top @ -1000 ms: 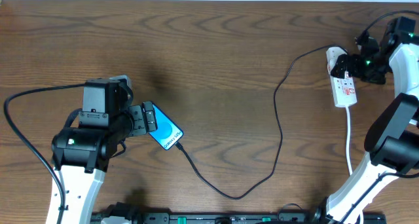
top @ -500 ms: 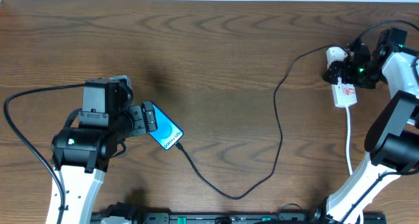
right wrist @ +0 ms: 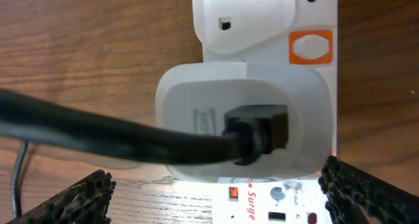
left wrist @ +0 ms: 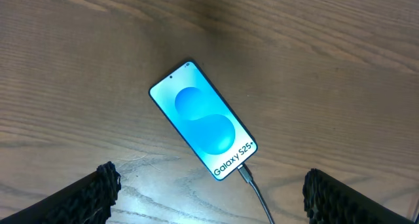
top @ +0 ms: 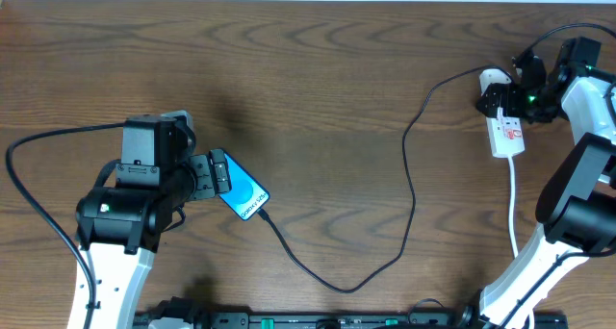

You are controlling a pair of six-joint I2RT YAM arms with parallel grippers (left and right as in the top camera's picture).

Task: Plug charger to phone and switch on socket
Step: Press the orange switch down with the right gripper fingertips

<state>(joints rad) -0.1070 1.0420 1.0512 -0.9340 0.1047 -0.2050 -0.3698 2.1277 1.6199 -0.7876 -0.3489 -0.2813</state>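
The phone [top: 246, 197] lies flat at the left, screen up and lit light blue [left wrist: 203, 118]. The charger, a thin black cable [top: 411, 180], is plugged into the phone's lower end [left wrist: 245, 173]. It loops across the table to a white adapter [top: 494, 78] seated in the socket [top: 508, 137]. My left gripper [top: 222, 174] hovers open above the phone's top end, its pads [left wrist: 99, 191] wide apart with nothing between them. My right gripper [top: 503, 94] is open over the adapter [right wrist: 242, 122], with the socket's orange switch [right wrist: 311, 46] just beyond it.
The socket's white cord [top: 513, 209] runs toward the front edge beside the right arm. A black robot cable [top: 38, 146] curves at the left. Bare brown wood lies between the two arms.
My right gripper has shifted a little left, over the adapter. The left arm, phone and cable have not moved.
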